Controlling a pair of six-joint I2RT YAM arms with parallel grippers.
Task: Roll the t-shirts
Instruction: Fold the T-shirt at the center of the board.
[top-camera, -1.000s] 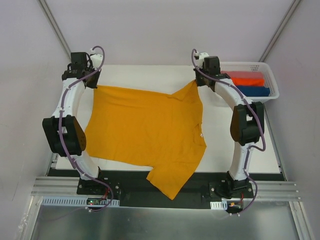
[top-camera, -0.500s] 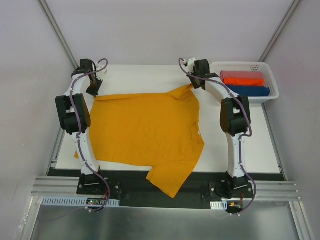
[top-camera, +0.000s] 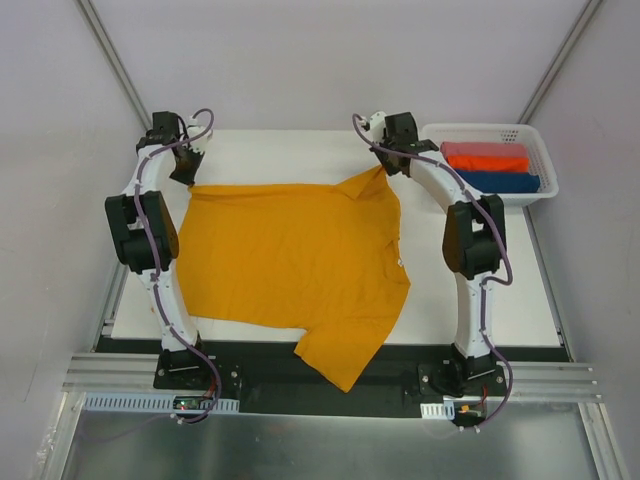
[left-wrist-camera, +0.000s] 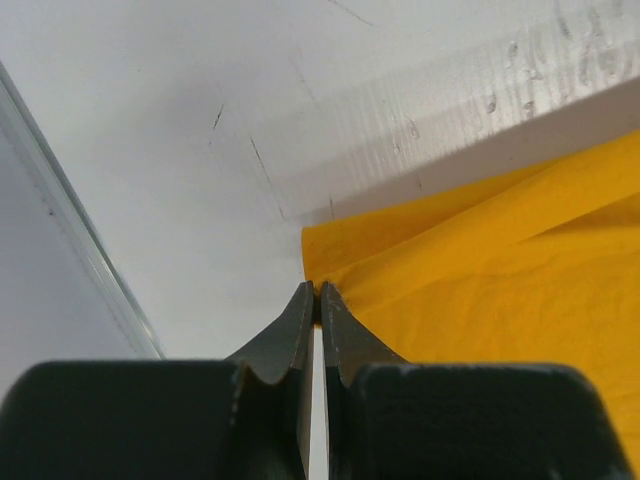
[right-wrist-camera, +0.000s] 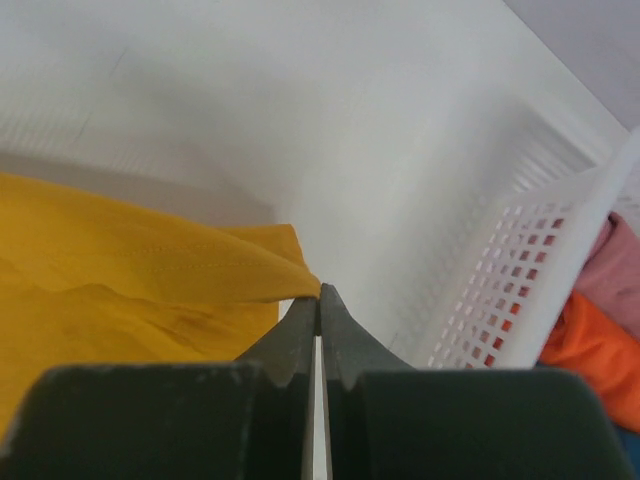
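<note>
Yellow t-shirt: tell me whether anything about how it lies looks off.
Yes. The t-shirt lies askew on the table. One flap, likely a sleeve, hangs past the near edge over the black base rail. The left gripper and right gripper each pinch a far corner, so that edge looks taut.

The t-shirt (top-camera: 295, 255) is plain mustard-yellow cloth, spread open and mostly flat on the white table (top-camera: 290, 150). Its far edge runs nearly straight between two corners that I pinch. My left gripper (top-camera: 187, 180) clamps the far-left corner and my right gripper (top-camera: 383, 168) the far-right one, which rises to a small peak. Shallow creases fan from both pinched corners. One short sleeve spills over the table's near edge onto the dark base rail (top-camera: 250, 372).
</note>
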